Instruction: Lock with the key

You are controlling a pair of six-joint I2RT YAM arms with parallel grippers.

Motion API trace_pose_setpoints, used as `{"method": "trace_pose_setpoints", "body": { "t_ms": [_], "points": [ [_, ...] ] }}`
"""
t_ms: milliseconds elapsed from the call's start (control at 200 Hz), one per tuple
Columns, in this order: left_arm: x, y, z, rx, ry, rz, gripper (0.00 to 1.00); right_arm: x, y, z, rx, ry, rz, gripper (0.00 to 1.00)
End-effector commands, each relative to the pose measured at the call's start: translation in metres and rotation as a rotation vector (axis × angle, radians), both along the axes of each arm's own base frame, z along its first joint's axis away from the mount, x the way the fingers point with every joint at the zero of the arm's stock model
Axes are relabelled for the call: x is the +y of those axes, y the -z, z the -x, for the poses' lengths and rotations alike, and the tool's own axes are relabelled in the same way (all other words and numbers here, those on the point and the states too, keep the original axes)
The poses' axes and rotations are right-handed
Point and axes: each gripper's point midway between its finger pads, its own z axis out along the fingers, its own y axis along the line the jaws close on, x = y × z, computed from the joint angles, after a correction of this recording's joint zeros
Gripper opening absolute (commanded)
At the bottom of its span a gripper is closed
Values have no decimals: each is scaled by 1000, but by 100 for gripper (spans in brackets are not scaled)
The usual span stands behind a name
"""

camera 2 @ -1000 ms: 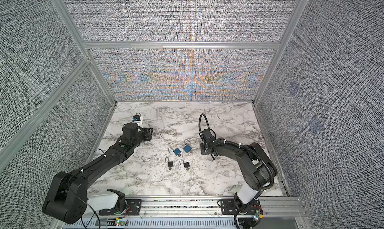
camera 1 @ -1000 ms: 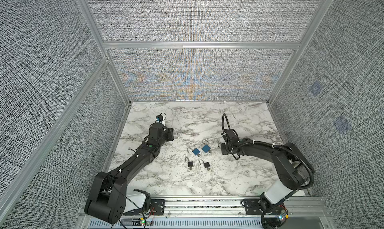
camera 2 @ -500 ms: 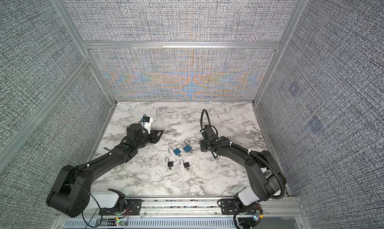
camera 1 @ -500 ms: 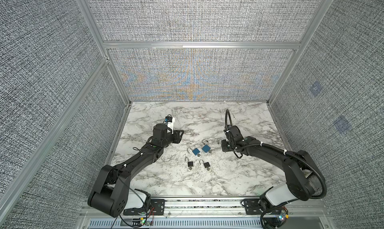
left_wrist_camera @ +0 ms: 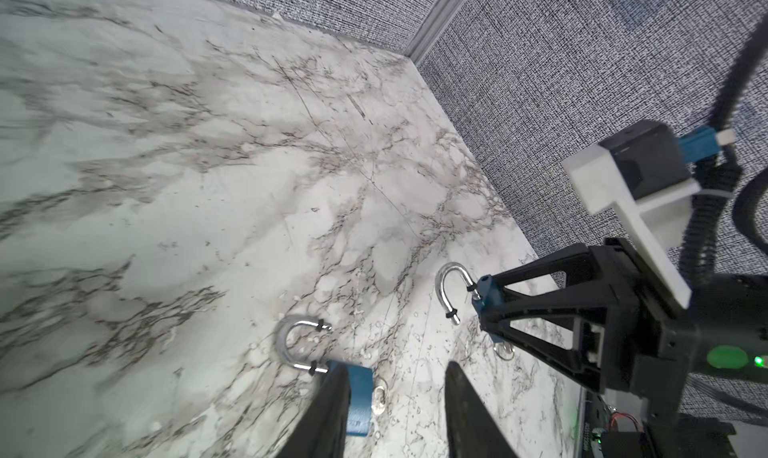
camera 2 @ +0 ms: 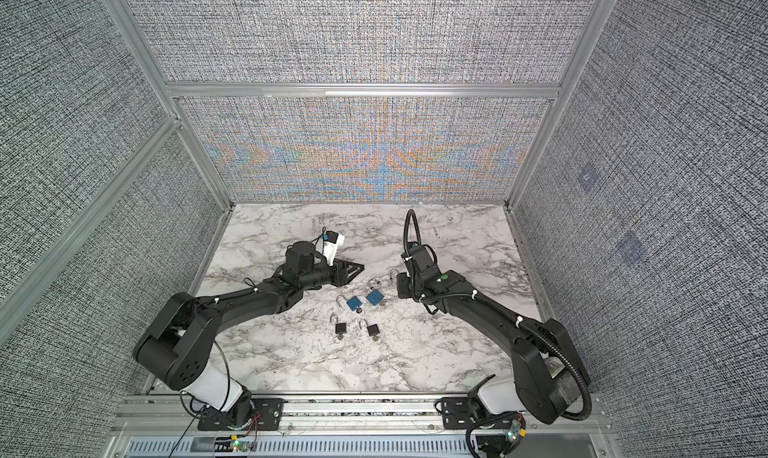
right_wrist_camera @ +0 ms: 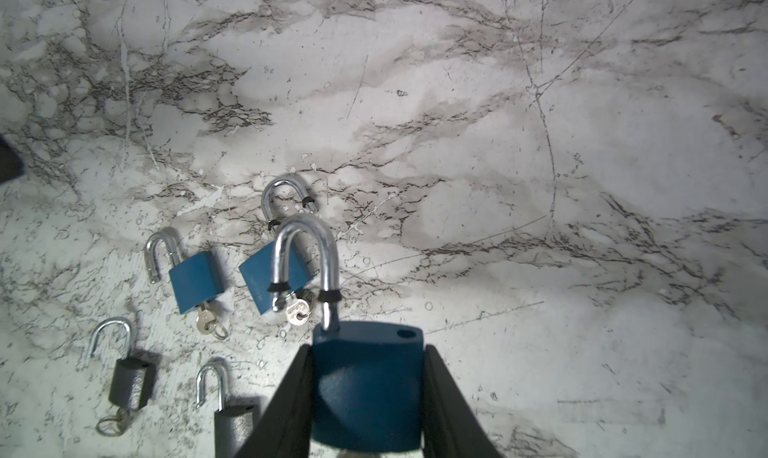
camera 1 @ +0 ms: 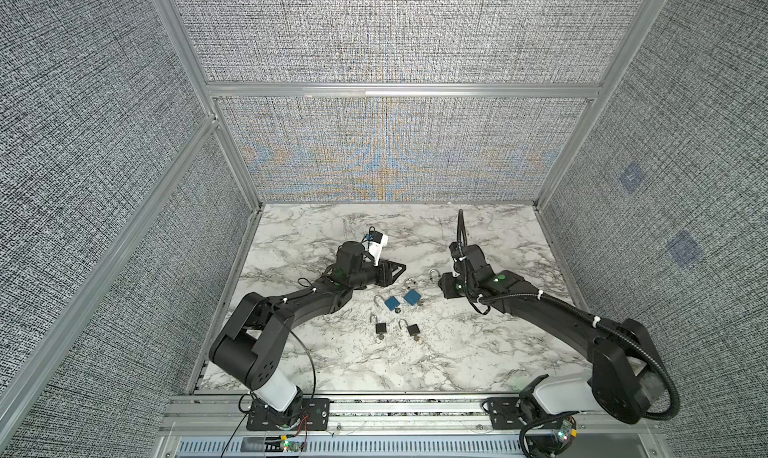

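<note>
Marble counter (camera 1: 457, 352), five padlocks on show, shackles popped open

Nearest the arm bases sit a black padlock (camera 1: 380, 328) and a second black padlock (camera 1: 413, 330). Just behind them lie a blue padlock (camera 1: 391, 303), with its key (right_wrist_camera: 205, 323) stuck in the bottom, and a second blue padlock (camera 1: 412, 297). Past those, the right end effector (right_wrist_camera: 368, 348) is clamped on the body of the held blue padlock (right_wrist_camera: 368, 393). The left end effector (left_wrist_camera: 395, 368) hangs right by the blue pair, jaws apart, nothing in them.
</note>
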Motion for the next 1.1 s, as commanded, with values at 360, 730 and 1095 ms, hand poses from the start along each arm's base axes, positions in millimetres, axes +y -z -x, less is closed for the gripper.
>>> {"method": "trace_pose_setpoints", "body": {
  "t_ms": [360,730,1095],
  "points": [
    [-48,-7,9,5,117,128,42,12,-20,4,-33,-27,-31,32],
    [-62,-7,8,4,148,137,42,23,-22,7,-33,-53,-35,32],
    [-65,-7,9,6,163,148,40,27,-23,8,-31,-60,-37,32]
  ]
}}
